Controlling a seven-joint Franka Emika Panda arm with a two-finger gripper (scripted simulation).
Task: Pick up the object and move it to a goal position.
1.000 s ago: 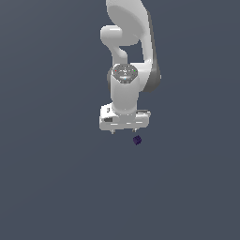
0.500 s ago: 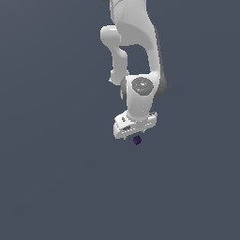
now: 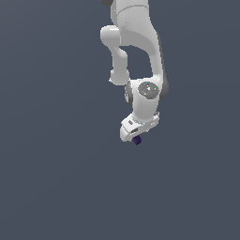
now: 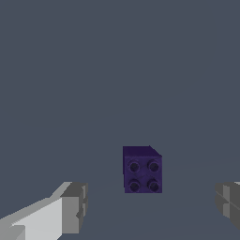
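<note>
The object is a tiny dark purple-blue cube [image 3: 137, 140] with four round dimples on its top face, lying on the flat grey surface. In the exterior view the white gripper [image 3: 134, 135] sits right over it, and only part of the cube shows under the hand. In the wrist view the cube [image 4: 142, 169] lies between the two grey fingertips [image 4: 75, 206], which stand wide apart on either side and do not touch it. The gripper [image 4: 152, 206] is open and empty.
The white arm [image 3: 140, 56] reaches down from the top of the exterior view. The plain dark grey surface [image 3: 56, 178] fills the rest of both views. No goal marker shows.
The wrist has swung toward the exterior view's right and come down. The gripper now sits over the cube, which has not moved.
</note>
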